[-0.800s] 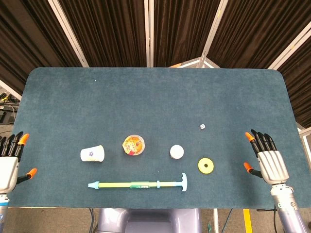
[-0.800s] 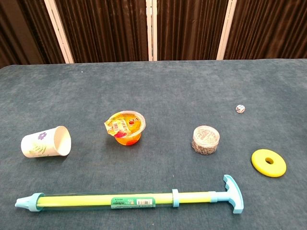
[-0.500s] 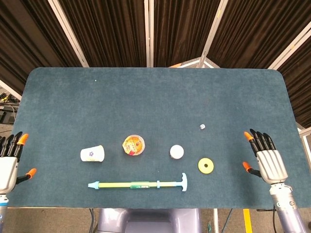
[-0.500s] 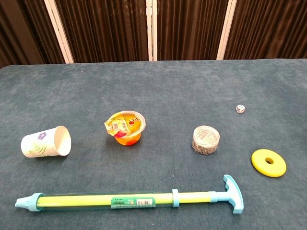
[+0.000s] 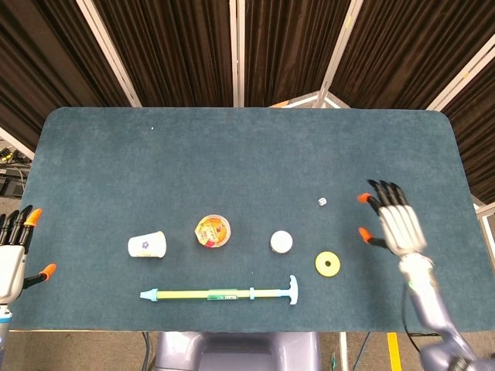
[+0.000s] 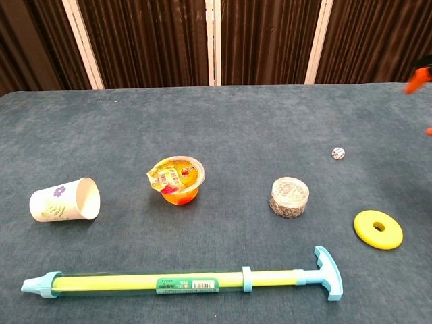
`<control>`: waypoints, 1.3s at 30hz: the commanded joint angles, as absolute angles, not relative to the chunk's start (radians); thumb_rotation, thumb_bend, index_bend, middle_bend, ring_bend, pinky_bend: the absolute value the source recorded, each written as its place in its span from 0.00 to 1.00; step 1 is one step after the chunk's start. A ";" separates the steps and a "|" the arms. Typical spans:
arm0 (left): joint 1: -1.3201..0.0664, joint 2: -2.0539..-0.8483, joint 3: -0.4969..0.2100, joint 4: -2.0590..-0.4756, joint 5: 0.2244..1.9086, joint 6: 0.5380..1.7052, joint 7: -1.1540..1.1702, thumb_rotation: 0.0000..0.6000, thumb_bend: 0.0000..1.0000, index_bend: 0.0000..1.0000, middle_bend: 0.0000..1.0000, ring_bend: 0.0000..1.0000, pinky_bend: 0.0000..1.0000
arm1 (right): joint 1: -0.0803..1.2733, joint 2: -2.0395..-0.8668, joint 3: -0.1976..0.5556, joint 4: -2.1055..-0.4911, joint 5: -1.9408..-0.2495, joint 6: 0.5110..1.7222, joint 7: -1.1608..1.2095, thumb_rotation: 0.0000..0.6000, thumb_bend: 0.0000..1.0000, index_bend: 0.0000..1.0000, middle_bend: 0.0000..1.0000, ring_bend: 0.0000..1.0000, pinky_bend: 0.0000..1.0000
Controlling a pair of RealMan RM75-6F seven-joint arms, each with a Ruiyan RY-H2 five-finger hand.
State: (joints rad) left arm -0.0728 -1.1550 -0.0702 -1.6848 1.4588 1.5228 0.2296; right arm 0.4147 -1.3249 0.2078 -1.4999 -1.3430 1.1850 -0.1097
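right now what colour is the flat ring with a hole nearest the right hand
The flat plastic ring is plain yellow, shown best in the chest view; the right hand hovers just beyond it.

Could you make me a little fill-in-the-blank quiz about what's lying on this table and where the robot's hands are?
1. The white paper cup lies on its ____.
2. The flat ring right of the clear round tub is ____ in colour.
3. The hand raised over the blue table near the small die is the robot's ____ one.

Missing words: side; yellow; right
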 commanded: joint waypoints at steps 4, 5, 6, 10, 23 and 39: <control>-0.084 -1.162 -0.077 -1.670 1.433 1.497 0.229 1.00 0.04 0.00 0.00 0.00 0.00 | 0.571 -1.472 0.273 -1.353 -1.210 1.013 -0.228 1.00 0.20 0.33 0.09 0.00 0.00; -0.085 -1.163 -0.078 -1.669 1.432 1.496 0.230 1.00 0.04 0.00 0.00 0.00 0.00 | 0.580 -1.483 0.274 -1.338 -1.203 1.003 -0.233 1.00 0.20 0.33 0.09 0.00 0.00; -0.086 -1.163 -0.078 -1.669 1.431 1.495 0.231 1.00 0.04 0.00 0.00 0.00 0.00 | 0.588 -1.494 0.275 -1.325 -1.196 0.995 -0.237 1.00 0.20 0.33 0.09 0.00 0.00; -0.088 -1.165 -0.078 -1.668 1.429 1.491 0.234 1.00 0.04 0.00 0.00 0.00 0.00 | 0.619 -1.530 0.274 -1.268 -1.173 0.960 -0.254 1.00 0.19 0.33 0.09 0.00 0.00; -0.090 -1.170 -0.073 -1.677 1.438 1.498 0.246 1.00 0.04 0.00 0.00 0.00 0.00 | 0.703 -1.619 0.252 -1.075 -1.137 0.867 -0.297 1.00 0.19 0.39 0.12 0.00 0.00; -0.096 -1.175 -0.075 -1.673 1.429 1.492 0.251 1.00 0.04 0.00 0.00 0.00 0.00 | 0.753 -1.689 0.234 -0.921 -1.117 0.802 -0.296 1.00 0.20 0.44 0.15 0.00 0.00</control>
State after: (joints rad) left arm -0.0963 -1.1751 -0.0753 -1.6728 1.4291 1.4924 0.2507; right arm 0.7500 -1.6828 0.2362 -0.9290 -1.1183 0.8055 -0.2989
